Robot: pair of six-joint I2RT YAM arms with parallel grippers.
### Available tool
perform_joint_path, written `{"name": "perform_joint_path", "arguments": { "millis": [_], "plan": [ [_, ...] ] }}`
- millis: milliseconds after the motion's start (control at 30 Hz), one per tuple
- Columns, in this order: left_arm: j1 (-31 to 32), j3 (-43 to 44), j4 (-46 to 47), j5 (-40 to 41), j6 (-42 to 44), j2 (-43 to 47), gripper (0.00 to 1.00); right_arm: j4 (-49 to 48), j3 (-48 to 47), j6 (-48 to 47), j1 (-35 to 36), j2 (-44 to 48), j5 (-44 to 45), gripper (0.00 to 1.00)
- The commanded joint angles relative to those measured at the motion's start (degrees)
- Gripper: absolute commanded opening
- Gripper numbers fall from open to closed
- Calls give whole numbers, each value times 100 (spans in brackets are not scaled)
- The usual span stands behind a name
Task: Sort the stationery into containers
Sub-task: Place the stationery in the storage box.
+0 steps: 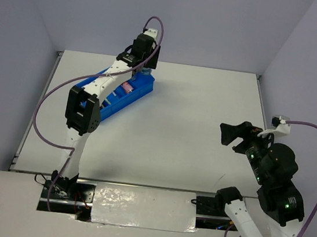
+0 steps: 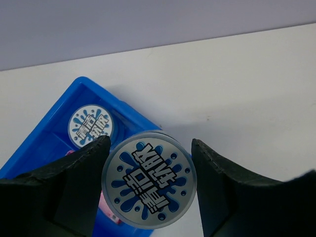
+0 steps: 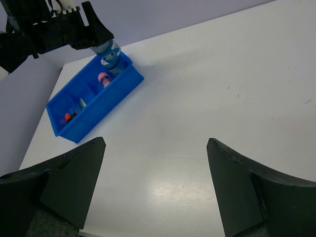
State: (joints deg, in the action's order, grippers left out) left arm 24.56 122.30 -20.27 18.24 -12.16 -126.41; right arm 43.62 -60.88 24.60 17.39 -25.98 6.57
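Note:
My left gripper [image 2: 149, 148] is shut on a round tub with a blue-white lid [image 2: 149, 180] and holds it above the far end of the blue tray [image 2: 54, 118]. A second tub stands in the tray's end compartment. In the right wrist view the held tub [image 3: 109, 53] hangs just over the tray [image 3: 101, 117], which holds a pink-capped bottle [image 3: 103, 78] and highlighters [image 3: 69, 117] in other compartments. From above, the left gripper [image 1: 144, 64] is at the tray's [image 1: 137, 94] far end. My right gripper [image 3: 156, 141] is open with nothing between its fingers, over bare table.
The tray lies diagonally at the table's back left, near the rear wall. The right arm [image 1: 269, 162] hovers at the right side, well away from the tray. The left arm [image 1: 101, 85] stretches over the length of the tray.

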Motion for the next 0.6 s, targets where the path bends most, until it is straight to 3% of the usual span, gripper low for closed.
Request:
{"name": "perform_joint_path", "arguments": {
  "millis": [0,333,567],
  "plan": [
    [-231,93,322,-285,-5,-77,0,-494,111,-17,10,-197,-147,92],
    [-416,-206,568,-418,-76,-226,7,-855,287,10,10,-531,-375,92],
    [-443,-452,621,-365,-181,-182,20,-881,314,1,10,-540,-393,92]
  ]
}}
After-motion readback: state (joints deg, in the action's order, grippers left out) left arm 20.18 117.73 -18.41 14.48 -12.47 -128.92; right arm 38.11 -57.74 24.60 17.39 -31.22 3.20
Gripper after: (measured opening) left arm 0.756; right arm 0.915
